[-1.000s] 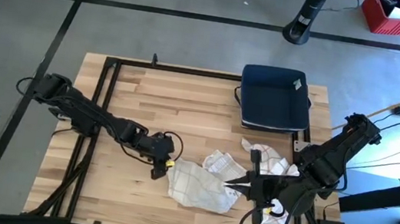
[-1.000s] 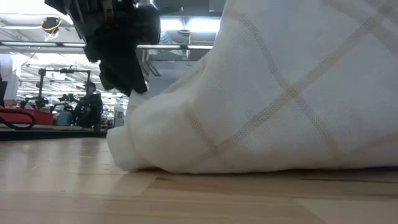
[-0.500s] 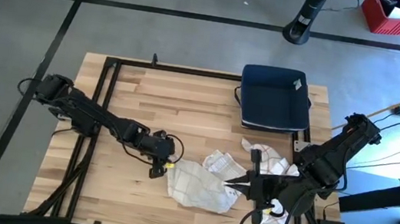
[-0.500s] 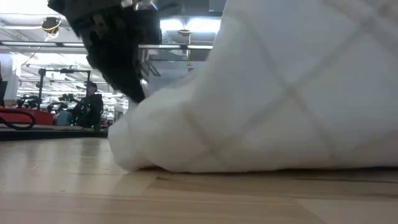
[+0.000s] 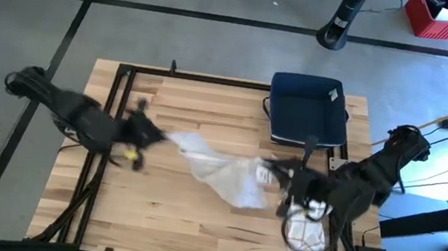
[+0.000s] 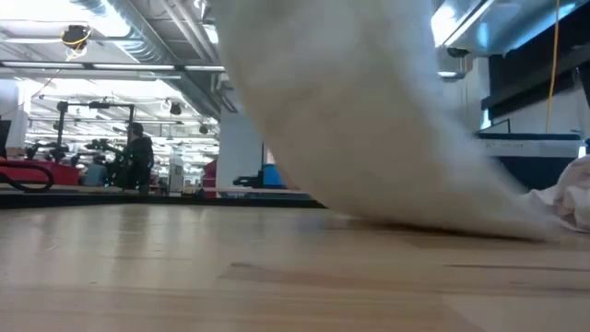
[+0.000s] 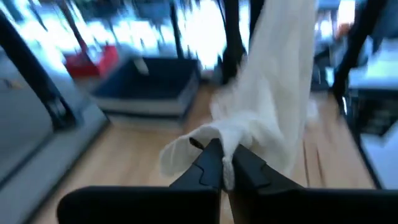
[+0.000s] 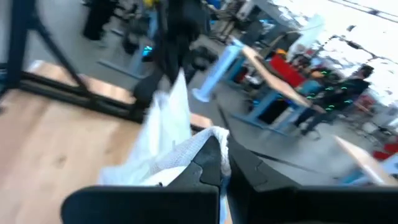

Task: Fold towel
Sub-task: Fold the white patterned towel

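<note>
Left tool [image 5: 160, 134] had clamped on the towel [image 5: 222, 170] and, with the right tool [image 5: 275, 169] also clamped, stretched it mid-frame above the tabletop [image 5: 209, 106], ready for folding.

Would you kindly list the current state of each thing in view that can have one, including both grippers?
Left gripper: shut on one corner of the towel.
Right gripper: shut on another corner of the towel.
Towel: unfolded, stretched between the two grippers, sagging in the middle.
Second cloth: crumpled on the table near the right arm, not held.
Blue bin: upright at the table's far edge; nothing visible inside.
</note>
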### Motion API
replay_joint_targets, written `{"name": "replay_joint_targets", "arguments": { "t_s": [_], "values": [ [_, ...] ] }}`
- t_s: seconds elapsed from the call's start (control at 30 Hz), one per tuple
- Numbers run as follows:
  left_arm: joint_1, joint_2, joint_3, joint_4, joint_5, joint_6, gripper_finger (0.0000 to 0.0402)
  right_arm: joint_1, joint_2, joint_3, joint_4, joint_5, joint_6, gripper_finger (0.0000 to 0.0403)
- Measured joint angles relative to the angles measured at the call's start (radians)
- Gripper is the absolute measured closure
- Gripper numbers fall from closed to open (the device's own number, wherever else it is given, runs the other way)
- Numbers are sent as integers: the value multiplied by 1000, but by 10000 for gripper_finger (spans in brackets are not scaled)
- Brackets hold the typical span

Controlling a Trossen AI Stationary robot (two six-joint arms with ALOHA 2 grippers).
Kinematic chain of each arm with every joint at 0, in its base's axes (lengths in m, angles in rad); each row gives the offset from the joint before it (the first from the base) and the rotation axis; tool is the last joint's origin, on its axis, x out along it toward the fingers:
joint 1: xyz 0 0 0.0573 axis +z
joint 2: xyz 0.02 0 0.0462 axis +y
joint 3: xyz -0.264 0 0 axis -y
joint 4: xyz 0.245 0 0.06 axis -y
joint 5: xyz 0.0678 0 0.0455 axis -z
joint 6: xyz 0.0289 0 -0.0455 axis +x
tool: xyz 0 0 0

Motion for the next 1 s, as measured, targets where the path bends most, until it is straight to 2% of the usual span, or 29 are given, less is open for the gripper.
{"name": "replay_joint_targets", "arguments": {
  "t_s": [0.1, 0.27, 0.37, 0.47, 0.57, 0.63, 0.73, 0.87, 0.93, 1.0],
  "values": [
    [-13, -64, 86, 23, -62, 87, 399, -61, -5, 45, 0, -53, -57, 393],
    [-28, -110, 191, 64, -149, 194, 400, -160, -8, 82, -52, -241, -78, 393],
    [-29, -121, 226, 62, -251, 230, 400, -208, -10, 104, -137, -265, -50, 393],
    [-29, -122, 239, 60, -399, 263, 400, -250, -11, 114, -243, -264, 5, 393],
    [-29, -121, 241, 59, -570, 297, 399, -288, -15, 115, -355, -239, 76, 397],
    [-29, -121, 241, 59, -634, 307, 400, -313, -18, 115, -420, -205, 121, 398],
    [-29, -118, 242, 66, -679, 322, 400, -342, -24, 115, -483, -132, 182, 397],
    [-29, -114, 242, 64, -737, 339, 399, -359, -31, 114, -498, 15, 214, 399],
    [-29, -114, 242, 64, -740, 341, 399, -357, -36, 115, -492, 98, 214, 399],
    [-29, -111, 242, 64, -741, 348, 399, -356, -38, 115, -489, 135, 214, 398]
  ]
}}
